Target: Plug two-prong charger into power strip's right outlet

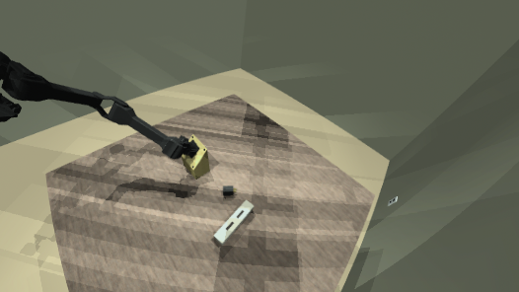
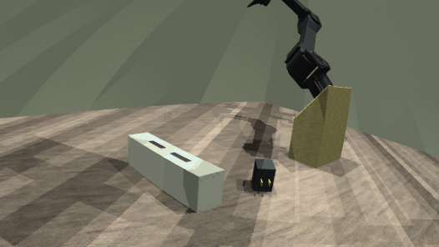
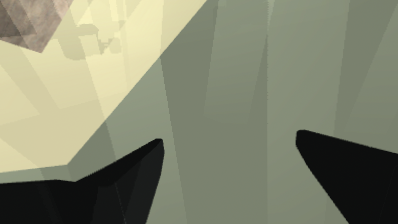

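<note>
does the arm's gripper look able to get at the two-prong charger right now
Probably yes, after swinging back over: the gripper is open but well away from the charger. Nothing covers the charger, and the power strip stands apart from it.
</note>
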Controlling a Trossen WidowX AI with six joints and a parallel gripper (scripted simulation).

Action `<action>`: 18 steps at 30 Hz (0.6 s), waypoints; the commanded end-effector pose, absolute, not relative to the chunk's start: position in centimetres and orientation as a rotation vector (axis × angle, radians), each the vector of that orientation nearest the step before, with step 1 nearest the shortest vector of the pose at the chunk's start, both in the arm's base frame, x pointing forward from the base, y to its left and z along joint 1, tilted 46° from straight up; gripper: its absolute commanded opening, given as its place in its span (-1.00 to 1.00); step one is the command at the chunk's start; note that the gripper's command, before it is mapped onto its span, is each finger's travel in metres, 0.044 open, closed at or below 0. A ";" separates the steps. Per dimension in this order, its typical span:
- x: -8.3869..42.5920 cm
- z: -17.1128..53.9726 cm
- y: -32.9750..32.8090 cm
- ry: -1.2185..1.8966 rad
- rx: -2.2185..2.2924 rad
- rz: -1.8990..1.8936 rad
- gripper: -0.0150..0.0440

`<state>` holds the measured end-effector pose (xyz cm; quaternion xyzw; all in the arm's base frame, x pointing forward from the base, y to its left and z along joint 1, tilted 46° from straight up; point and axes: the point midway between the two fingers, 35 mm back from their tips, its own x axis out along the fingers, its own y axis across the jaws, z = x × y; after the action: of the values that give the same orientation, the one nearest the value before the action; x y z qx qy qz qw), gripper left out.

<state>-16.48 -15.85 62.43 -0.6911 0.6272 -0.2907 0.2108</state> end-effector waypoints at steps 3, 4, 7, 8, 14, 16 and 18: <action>-15.8 62.7 -16.1 1.761 -1.980 -0.779 1.00; -15.2 62.9 -16.2 1.775 -2.020 -0.757 1.00; -12.3 63.6 -16.1 1.845 -2.154 -0.659 1.00; -11.1 63.8 -16.0 1.873 -2.200 -0.619 1.00; -6.5 65.5 -15.0 1.990 -2.355 -0.568 1.00; -4.1 65.7 -14.8 2.037 -2.444 -0.484 1.00; -1.7 65.7 -14.6 2.081 -2.537 -0.387 1.00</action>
<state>-5.24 -14.99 65.49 -0.7573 0.6333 -0.1585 -0.0178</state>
